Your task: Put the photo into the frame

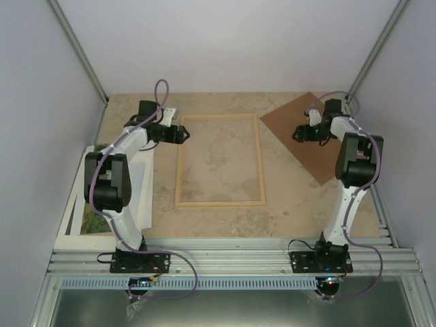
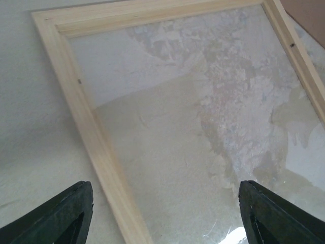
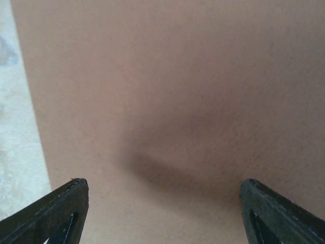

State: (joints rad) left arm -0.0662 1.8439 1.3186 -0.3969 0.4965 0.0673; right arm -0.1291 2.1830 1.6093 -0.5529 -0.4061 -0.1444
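A flat brown backing board [image 1: 289, 122] lies askew on the mottled beige table [image 1: 300, 204].

**One View Overhead, Two at the Wrists**

From above and behind the arm bases [image 1: 231, 260] we look down and forward over the whole table [image 1: 300, 211], from well back. At the left wrist we look from close above, past the tips of the left gripper [image 2: 162, 218], onto one end of the frame [image 2: 76, 101]. A corner of the brown backing board [image 2: 310, 15] shows at the edge. At the right wrist we sit closer still, past the right gripper [image 3: 162, 213], and the board fills almost everything. The overhead view shares the frame with the left wrist and the board with both.
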